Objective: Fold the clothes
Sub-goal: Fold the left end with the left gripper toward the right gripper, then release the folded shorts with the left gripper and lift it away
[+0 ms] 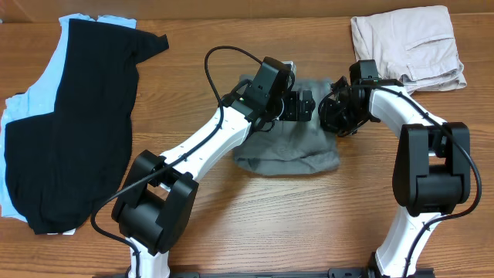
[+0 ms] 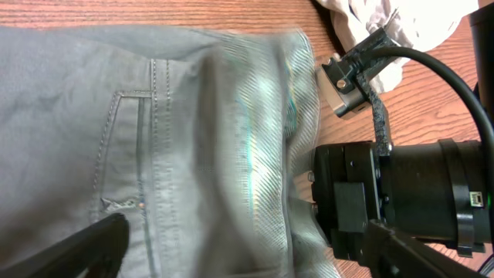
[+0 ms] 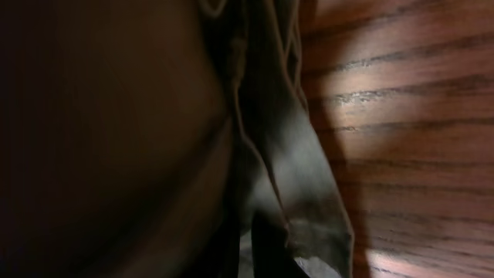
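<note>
The mid-grey shorts (image 1: 289,150) lie mostly flat in the middle of the table. In the left wrist view (image 2: 77,116) their back welt pocket and shiny striped waistband show. My left gripper (image 1: 305,106) hovers over their top edge. It is open, with its fingers (image 2: 255,247) wide apart either side of the waistband. My right gripper (image 1: 333,114) is at the shorts' upper right corner, facing the left one (image 2: 401,193). In the dark right wrist view a fold of the grey fabric (image 3: 309,193) runs into its jaws (image 3: 262,247), which look shut on it.
A black T-shirt (image 1: 69,123) lies on a light blue garment (image 1: 15,108) at the far left. Beige shorts (image 1: 405,46) lie at the back right, close behind the right arm, and also show in the left wrist view (image 2: 370,19). Bare wooden table (image 1: 309,216) lies in front.
</note>
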Controlling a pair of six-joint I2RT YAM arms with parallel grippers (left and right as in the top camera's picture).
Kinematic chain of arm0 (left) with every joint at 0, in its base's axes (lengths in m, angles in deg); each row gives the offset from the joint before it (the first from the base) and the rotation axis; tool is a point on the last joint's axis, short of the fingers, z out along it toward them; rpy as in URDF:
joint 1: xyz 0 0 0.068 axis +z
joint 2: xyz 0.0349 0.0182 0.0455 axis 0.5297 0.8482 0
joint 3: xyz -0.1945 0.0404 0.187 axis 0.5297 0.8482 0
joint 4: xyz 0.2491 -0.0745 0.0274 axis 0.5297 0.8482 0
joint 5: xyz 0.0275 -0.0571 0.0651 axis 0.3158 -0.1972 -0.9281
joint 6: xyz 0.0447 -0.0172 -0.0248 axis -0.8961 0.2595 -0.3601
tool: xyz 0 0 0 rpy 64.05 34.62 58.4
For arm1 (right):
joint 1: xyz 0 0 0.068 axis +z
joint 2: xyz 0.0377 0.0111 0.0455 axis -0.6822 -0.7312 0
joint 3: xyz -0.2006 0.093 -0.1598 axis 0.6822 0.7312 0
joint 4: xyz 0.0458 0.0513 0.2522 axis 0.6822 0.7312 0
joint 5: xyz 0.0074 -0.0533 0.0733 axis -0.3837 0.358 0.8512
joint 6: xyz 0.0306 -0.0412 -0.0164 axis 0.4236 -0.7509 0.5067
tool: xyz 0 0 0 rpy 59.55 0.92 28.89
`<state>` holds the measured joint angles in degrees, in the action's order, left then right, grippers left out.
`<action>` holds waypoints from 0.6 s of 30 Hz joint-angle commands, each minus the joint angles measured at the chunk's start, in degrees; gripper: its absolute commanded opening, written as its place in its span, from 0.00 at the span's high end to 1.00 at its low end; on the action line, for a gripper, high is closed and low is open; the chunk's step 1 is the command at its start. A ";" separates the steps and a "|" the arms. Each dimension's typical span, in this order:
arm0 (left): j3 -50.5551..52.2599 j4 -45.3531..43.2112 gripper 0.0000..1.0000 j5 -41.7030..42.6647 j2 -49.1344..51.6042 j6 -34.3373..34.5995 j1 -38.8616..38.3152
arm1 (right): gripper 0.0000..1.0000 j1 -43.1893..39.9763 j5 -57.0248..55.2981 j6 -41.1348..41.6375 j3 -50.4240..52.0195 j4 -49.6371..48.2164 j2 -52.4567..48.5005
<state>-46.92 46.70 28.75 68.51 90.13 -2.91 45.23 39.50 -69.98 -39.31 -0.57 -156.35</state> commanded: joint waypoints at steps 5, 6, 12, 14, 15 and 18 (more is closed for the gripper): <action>-4.46 5.42 0.00 1.09 -1.79 -0.63 3.91 | 0.77 -4.09 4.48 0.81 -1.53 1.42 -0.46; -5.49 7.39 0.00 1.09 -2.29 -1.68 4.79 | 0.75 -5.16 4.98 0.81 -2.36 2.56 -0.28; -14.01 24.85 0.00 0.83 -6.60 -11.91 11.61 | 0.40 -11.87 5.95 -1.90 -8.00 10.27 1.29; -15.80 29.35 0.00 0.63 -7.34 -16.26 13.25 | 0.23 -13.33 8.94 -5.16 -9.05 11.74 2.14; -16.24 31.04 0.00 0.39 -7.61 -17.66 13.88 | 0.14 -13.73 10.58 -6.97 -9.33 12.22 2.54; -16.63 35.34 0.00 -0.37 -7.89 -20.74 15.69 | 0.00 -13.92 12.33 -10.64 -9.44 13.42 3.06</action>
<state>-62.17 79.42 29.10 62.24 76.93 11.89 30.76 47.54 -75.10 -47.26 11.91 -156.02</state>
